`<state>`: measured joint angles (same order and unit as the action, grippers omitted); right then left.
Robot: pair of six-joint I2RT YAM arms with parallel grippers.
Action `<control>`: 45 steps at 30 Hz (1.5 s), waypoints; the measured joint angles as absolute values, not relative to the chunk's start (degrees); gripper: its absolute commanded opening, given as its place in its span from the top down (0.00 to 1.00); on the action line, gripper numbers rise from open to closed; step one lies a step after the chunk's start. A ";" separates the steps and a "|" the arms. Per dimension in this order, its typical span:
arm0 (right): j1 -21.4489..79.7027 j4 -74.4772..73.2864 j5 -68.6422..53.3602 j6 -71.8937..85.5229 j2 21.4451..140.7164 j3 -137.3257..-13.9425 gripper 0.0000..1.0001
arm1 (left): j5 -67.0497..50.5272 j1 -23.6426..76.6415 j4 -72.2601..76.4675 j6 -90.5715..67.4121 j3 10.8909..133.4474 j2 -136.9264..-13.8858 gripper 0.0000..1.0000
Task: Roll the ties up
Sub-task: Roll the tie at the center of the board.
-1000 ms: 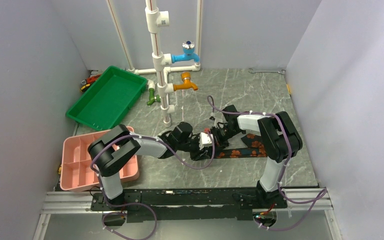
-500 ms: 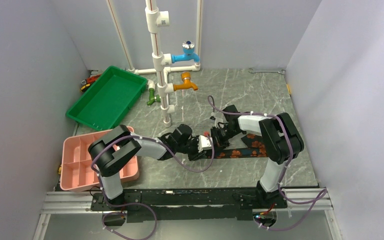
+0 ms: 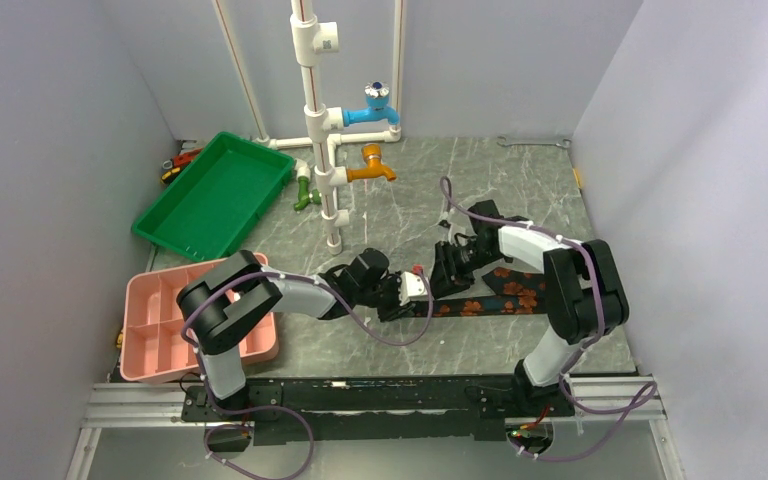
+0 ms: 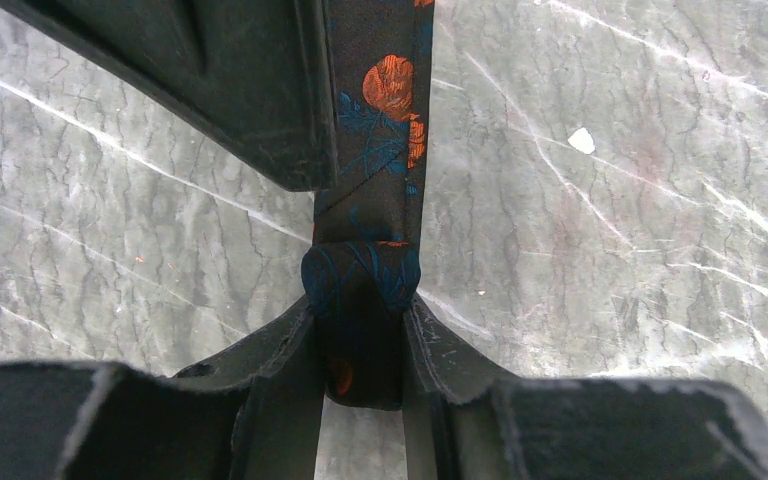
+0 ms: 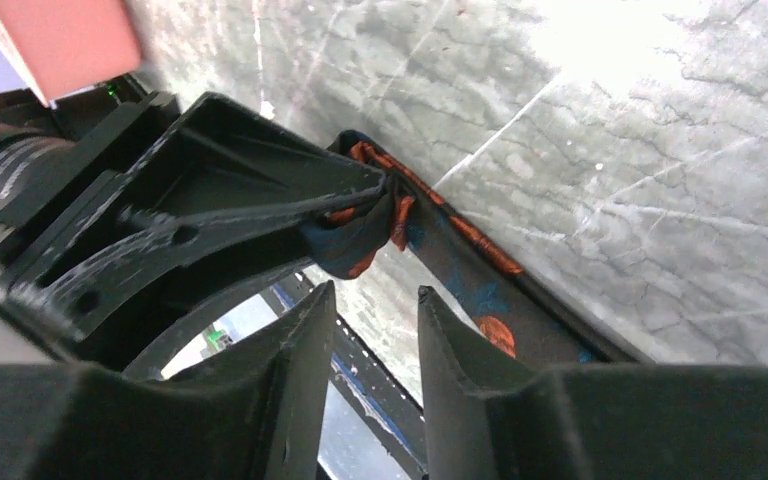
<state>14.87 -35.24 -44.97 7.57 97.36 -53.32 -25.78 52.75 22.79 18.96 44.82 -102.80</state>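
The tie [image 3: 500, 297] is black with orange-red flowers and lies flat on the grey marble table, right of centre. My left gripper [image 3: 407, 297] is shut on its narrow end, where the fabric is folded into a small wad. In the left wrist view the wad [image 4: 360, 278] sits between the fingers of the left gripper [image 4: 360, 330], and the tie [image 4: 388, 110] runs away from it. My right gripper [image 3: 452, 268] is open and empty, just above the tie, a little right of the left gripper. In the right wrist view, the right gripper [image 5: 370, 310] faces the left gripper [image 5: 385, 190] and the tie [image 5: 465, 270].
A green tray [image 3: 215, 195] stands at the back left, with tools [image 3: 175, 165] behind it. A pink compartment box [image 3: 160, 330] is at the front left. A white pipe stand [image 3: 325, 150] with coloured taps rises at the back centre. A wrench [image 3: 535, 142] lies by the back wall.
My right gripper has pulled back to the right, away from the left gripper and the tie's end, and its arm has swung right. The left gripper stays shut on the tie's end.
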 measured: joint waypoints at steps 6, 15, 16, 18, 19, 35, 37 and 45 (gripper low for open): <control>15.81 -34.74 -48.34 8.84 95.18 -53.23 0.59 | -25.82 52.75 20.80 18.96 45.93 -102.94 0.65; 17.82 -31.79 -49.65 10.31 99.98 -52.75 0.66 | -25.85 52.77 19.51 18.74 46.68 -103.04 0.64; 17.87 -31.77 -49.63 10.31 100.55 -52.73 0.72 | -25.87 52.77 19.40 18.74 46.74 -103.09 0.64; 18.02 -31.68 -49.58 10.07 101.06 -52.73 0.80 | -25.87 52.77 19.20 18.72 46.87 -103.13 0.64; 18.09 -31.59 -49.60 9.93 101.21 -52.73 0.84 | -25.87 52.77 19.14 18.68 46.92 -103.13 0.63; 18.15 -32.73 -44.64 6.46 102.85 -52.77 1.00 | -27.57 52.31 26.17 16.67 40.88 -101.47 0.22; 18.15 -33.08 -43.66 6.15 103.09 -52.95 1.00 | -27.79 51.77 29.12 16.21 38.11 -100.38 0.21; 18.15 -34.72 -42.00 5.98 103.98 -54.17 1.00 | -28.84 51.18 37.08 13.96 35.70 -101.97 0.24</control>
